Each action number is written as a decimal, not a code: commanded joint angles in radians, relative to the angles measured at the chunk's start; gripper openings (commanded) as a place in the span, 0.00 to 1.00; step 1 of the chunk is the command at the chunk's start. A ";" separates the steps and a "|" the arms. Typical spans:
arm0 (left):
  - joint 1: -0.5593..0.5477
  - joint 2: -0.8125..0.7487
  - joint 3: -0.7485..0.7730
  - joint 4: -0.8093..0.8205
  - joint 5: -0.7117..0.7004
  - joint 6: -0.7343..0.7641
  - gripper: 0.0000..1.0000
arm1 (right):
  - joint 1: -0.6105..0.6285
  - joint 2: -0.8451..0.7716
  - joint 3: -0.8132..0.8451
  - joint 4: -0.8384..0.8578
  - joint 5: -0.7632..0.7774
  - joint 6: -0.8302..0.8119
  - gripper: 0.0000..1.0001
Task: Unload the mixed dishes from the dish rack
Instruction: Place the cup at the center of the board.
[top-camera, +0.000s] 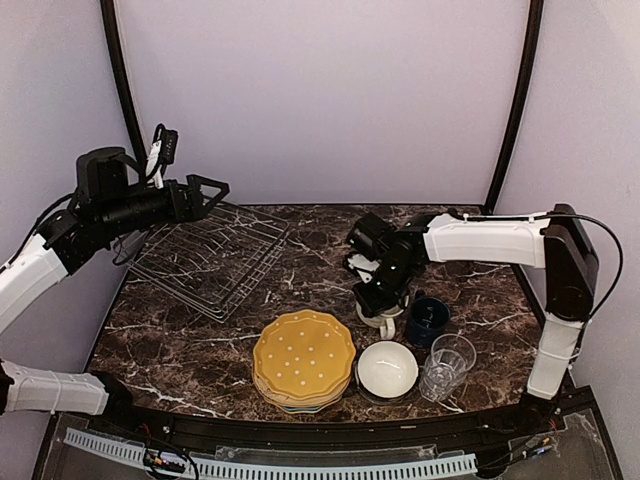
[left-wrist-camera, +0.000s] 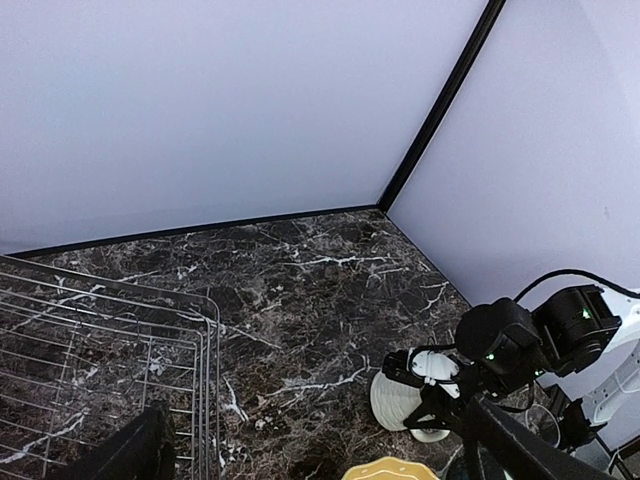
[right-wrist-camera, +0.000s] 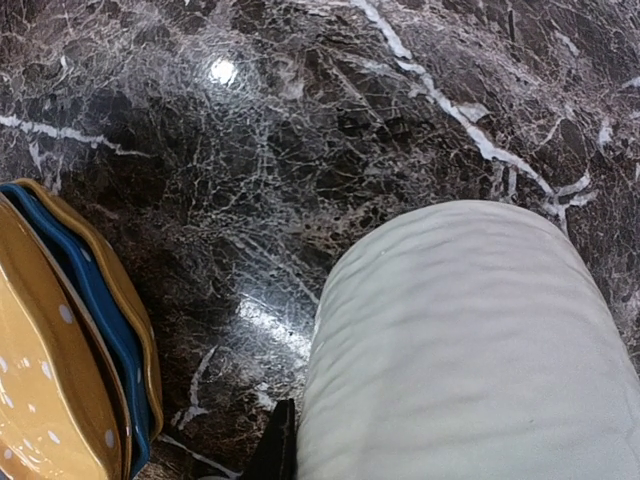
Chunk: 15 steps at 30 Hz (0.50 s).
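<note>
Just beneath the tightly closed right hand (top-camera: 375, 300), the cream mug (top-camera: 383, 322), apparently gripped at its rim.

Wire rack (top-camera: 212, 258) sits mid-left; plate stack (top-camera: 303, 358), white bowl (top-camera: 387, 368), tumbler (top-camera: 446, 366) bottom centre; blue mug (top-camera: 428, 320), cream mug (top-camera: 385, 320) (tilted maybe) just above.

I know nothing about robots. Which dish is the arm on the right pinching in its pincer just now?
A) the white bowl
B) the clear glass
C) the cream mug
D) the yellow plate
C: the right pincer is closed on the cream mug, while the glass, bowl and yellow plate stand free on the table.
</note>
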<state>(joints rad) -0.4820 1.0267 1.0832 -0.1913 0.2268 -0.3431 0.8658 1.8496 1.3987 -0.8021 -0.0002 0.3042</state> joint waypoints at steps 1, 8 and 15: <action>0.002 -0.054 -0.001 -0.062 -0.011 0.012 0.99 | 0.017 -0.007 0.038 0.003 0.005 -0.013 0.12; 0.002 -0.090 0.019 -0.091 -0.024 0.016 0.99 | 0.028 -0.025 0.023 0.006 0.006 -0.007 0.23; 0.002 -0.106 0.033 -0.098 -0.021 0.001 0.99 | 0.033 -0.140 0.002 0.023 0.041 0.002 0.35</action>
<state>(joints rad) -0.4816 0.9447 1.0866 -0.2581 0.2111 -0.3431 0.8879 1.8183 1.4014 -0.8009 0.0063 0.2955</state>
